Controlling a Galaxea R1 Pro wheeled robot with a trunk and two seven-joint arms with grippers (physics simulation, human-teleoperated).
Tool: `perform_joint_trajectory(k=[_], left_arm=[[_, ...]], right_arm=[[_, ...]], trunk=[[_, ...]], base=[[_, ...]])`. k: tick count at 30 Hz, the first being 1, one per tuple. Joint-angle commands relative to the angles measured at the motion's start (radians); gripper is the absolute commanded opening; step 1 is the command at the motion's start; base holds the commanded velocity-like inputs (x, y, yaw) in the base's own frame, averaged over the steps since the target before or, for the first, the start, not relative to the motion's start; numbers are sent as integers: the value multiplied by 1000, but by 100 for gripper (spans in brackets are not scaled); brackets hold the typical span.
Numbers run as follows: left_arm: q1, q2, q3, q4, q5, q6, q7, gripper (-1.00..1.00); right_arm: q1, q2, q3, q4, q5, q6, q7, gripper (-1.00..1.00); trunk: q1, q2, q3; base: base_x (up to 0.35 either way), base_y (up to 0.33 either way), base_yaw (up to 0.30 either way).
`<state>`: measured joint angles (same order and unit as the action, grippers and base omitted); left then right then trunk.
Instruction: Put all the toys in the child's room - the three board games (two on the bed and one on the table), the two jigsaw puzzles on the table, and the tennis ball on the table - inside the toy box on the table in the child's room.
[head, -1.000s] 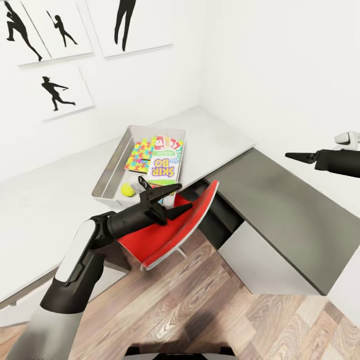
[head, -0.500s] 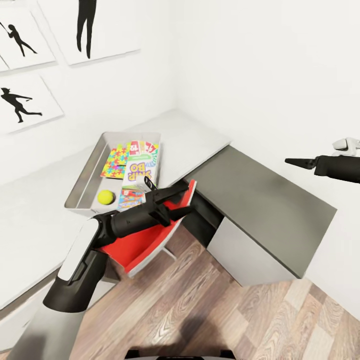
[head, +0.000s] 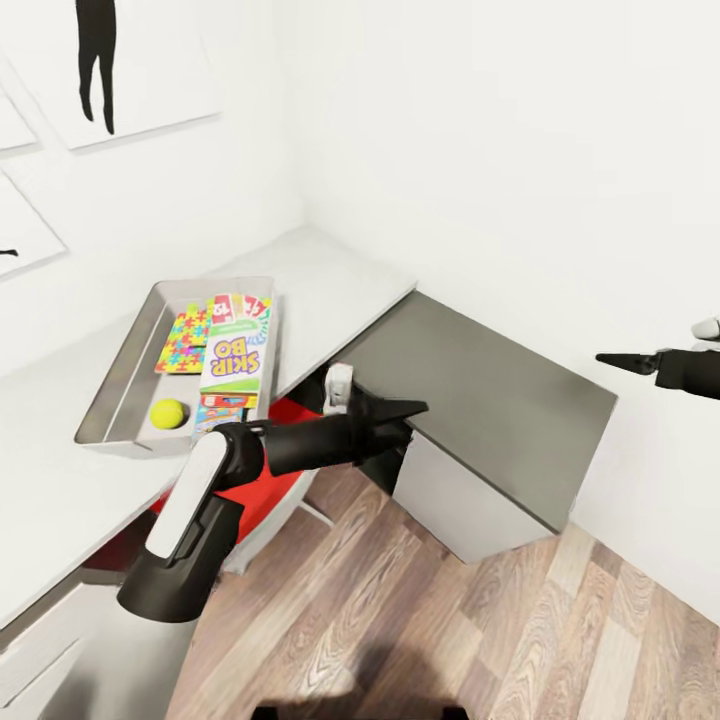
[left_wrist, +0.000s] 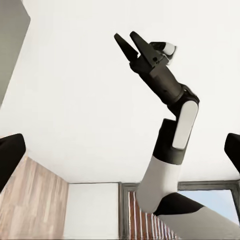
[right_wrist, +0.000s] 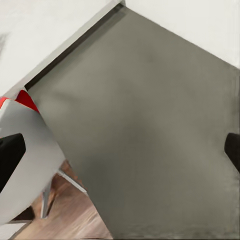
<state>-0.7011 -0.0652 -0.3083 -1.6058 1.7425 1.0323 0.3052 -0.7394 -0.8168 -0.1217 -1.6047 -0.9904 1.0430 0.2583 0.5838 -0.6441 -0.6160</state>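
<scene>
From the head view, the toy box (head: 120, 385) is seen on the pale table (head: 330, 280) with board games (head: 238, 355), a jigsaw puzzle (head: 184, 341) and tennis ball (head: 167, 413) inside, the left gripper (head: 400, 412) empty over a red chair (head: 255, 490) — the left wrist view also shows the right gripper (left_wrist: 128, 44), fingers slightly apart, empty.

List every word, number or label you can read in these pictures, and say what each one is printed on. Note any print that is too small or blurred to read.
"SKIP BO": big lettering on the white board game lying in the toy box, seen upside down from the head view.
Card numbers along that board game's far edge: too small to read.
Print on the second board game near the tennis ball: too blurred to read.
The jigsaw puzzle carries no text.
</scene>
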Motion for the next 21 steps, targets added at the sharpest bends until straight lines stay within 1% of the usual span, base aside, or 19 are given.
perform_joint_trajectory(k=[1, 2, 3, 7, 8, 10, 12, 13, 16, 17, 20, 21], left_arm=[[-3, -10, -9, 0, 2, 2, 42, 100], [-6, -17, -18, 0, -4, 1, 67, 100], [-6, -17, -18, 0, -4, 1, 67, 100], [-22, -36, -59, -1, -21, -6, 138, 100], [-22, -36, -59, -1, -21, -6, 138, 100], [-28, -42, -75, 0, -33, -15, 165, 100], [-31, -48, -88, 0, -53, -32, 196, 100], [-31, -48, -88, 0, -53, -32, 196, 100], [-35, -59, -111, 1, -99, -67, 248, 100], [-35, -59, -111, 1, -99, -67, 248, 100], [-44, -68, -151, 1, -152, -95, 303, 100], [-44, -68, -151, 1, -152, -95, 303, 100]], right_arm=[[27, -3, -25, 0, 9, 4, 11, 100], [57, -6, -50, 1, 9, 4, 11, 100], [57, -6, -50, 1, 9, 4, 11, 100], [201, -10, -164, 2, 11, 4, 13, 100], [201, -10, -164, 2, 11, 4, 13, 100], [273, -8, -222, 3, 15, 4, 13, 100], [334, -6, -275, 4, 19, 4, 12, 100], [334, -6, -275, 4, 19, 4, 12, 100], [405, -3, -331, 6, 26, 4, 13, 100], [405, -3, -331, 6, 26, 4, 13, 100], [459, 1, -362, 7, 29, 4, 13, 100], [459, 1, -362, 7, 29, 4, 13, 100]], trunk=[[0, -1, 0], [0, -1, 2], [0, -1, 3], [0, -1, 8], [0, -1, 10], [0, -1, 12], [0, -1, 15], [0, -1, 16], [0, -1, 21], [0, -1, 22], [0, -1, 26], [0, -1, 28]], base=[[0, 0, -214], [0, 0, -209], [0, 0, -209], [0, 0, -198], [0, 0, -192], [0, 0, -188], [0, 0, -184], [0, 0, -183], [0, 0, -181], [0, 0, -179], [0, 0, -177], [0, 0, -176]])
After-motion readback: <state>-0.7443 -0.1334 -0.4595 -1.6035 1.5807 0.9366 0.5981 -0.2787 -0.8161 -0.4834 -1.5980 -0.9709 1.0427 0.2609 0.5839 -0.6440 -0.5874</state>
